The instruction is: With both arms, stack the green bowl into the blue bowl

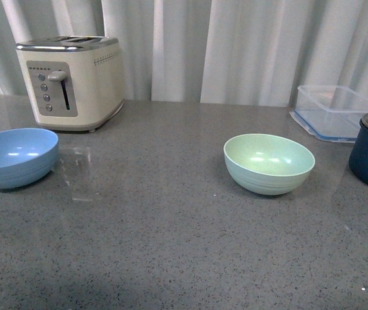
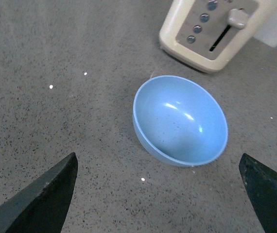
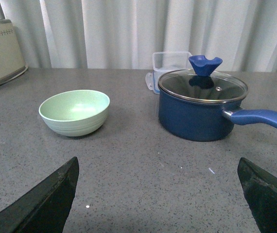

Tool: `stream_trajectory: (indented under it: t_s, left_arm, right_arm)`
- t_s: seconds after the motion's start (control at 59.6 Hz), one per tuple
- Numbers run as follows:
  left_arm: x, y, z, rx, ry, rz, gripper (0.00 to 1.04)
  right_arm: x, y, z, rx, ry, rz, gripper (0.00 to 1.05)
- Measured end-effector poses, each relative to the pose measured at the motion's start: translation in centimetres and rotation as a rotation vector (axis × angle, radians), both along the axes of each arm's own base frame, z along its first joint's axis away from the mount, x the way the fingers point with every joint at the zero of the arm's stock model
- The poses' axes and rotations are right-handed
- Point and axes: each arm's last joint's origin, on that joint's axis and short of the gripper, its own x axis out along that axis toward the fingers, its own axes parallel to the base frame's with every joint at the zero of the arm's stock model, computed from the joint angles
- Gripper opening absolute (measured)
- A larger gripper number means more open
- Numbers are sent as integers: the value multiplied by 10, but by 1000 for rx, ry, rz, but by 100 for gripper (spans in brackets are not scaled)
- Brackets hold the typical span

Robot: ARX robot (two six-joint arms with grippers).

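Your left pincer [image 2: 157,156] stands wide open and holds nothing. It hangs above the blue bowl [image 2: 180,121], which sits upright on the grey table [image 1: 171,252] at the far left, just in front of the cream toaster [image 1: 71,81]. Your right pincer [image 3: 158,159] is also spread wide and empty, low over the table and looking toward the green bowl [image 3: 74,112]. That bowl stands upright to the right of the middle, well apart from the blue one. Nothing is grasped yet, so I judge that all the risks are in front of you. The 1st is the grasp: the green bowl has a round, smooth wall, so if you pinch it only at the rim it can tilt or slip out during the carry. The 2nd is the navy pot [image 3: 199,114] with its long handle [image 3: 265,119], near the green bowl on the right; a wide approach from that side may knock it. The 3rd is at the blue bowl: if the left pincer touches it off-centre, it can slide toward the toaster. Last, the 2 bowls look the same size, so a release that is not centred may leave the green one crooked on the rim instead of nested.
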Motion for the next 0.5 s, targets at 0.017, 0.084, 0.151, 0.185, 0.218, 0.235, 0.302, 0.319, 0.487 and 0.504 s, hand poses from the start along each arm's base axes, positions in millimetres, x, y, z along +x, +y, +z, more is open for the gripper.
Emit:
stream_trajectory:
  t_s: [0.017,0.084,0.151,0.185,0.218,0.235,0.302,0.319,0.487,0.504]
  left_arm:
    - [8,3,-1,-22,22,9,98]
    - [25,8,-7,-73,72,24,98]
    - [44,13,-15,-108,121,45,98]
    - [55,15,-19,-126,152,50,98]
    - [66,16,-25,-150,183,55,98]
    - [70,16,-27,-155,195,59,98]
    - [82,16,-33,-170,222,59,98]
    - [83,16,-33,-171,228,61,98]
    - [108,12,-45,-171,286,80,98]
    - [109,11,-46,-169,290,81,98]
  right_arm:
    - [0,0,0,0,0,0,95]
    - [0,0,0,0,0,0,95]
    - [0,0,0,0,0,0,95]
    - [0,0,0,0,0,0,95]
    - [0,0,0,0,0,0,95]
    - [0,0,0,0,0,0,95]
    - [0,0,0,0,0,0,95]
    - [0,0,0,0,0,0,95]
    - [0,0,0,0,0,0,95]
    - [0,0,0,0,0,0,95]
